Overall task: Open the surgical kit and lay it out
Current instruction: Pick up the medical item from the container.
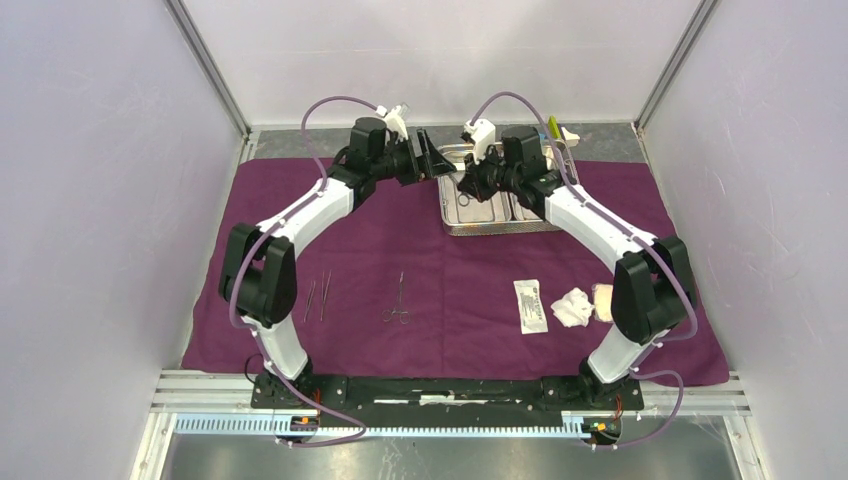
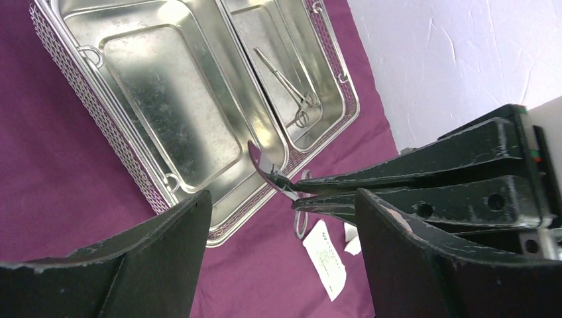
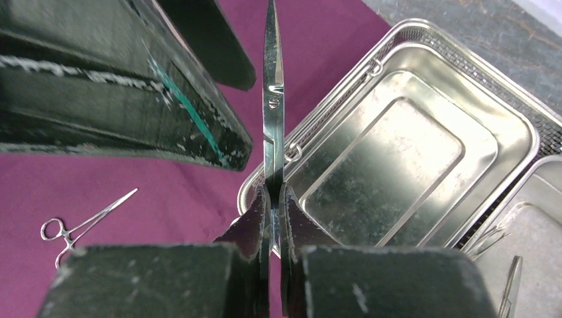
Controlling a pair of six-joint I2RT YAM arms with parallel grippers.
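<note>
The plum-purple cloth (image 1: 450, 260) is spread flat, with the two-compartment steel tray (image 1: 498, 227) at its back middle. My right gripper (image 1: 463, 188) is shut on slim steel scissors (image 3: 272, 99) and holds them above the tray's left edge, blades pointing away from it (image 3: 272, 199). My left gripper (image 1: 432, 155) is open and empty just left of the tray. In the left wrist view the scissors' tip (image 2: 264, 167) shows ahead of the gap between its fingers (image 2: 281, 199). One scissor-handled instrument (image 2: 285, 86) lies in the tray's other compartment.
On the cloth lie two tweezers (image 1: 317, 298), a forceps (image 1: 398, 300), the white packet (image 1: 531, 305) and gauze pads (image 1: 573, 307). A yellow-green block (image 1: 553, 127) sits behind the tray. Walls stand close on three sides.
</note>
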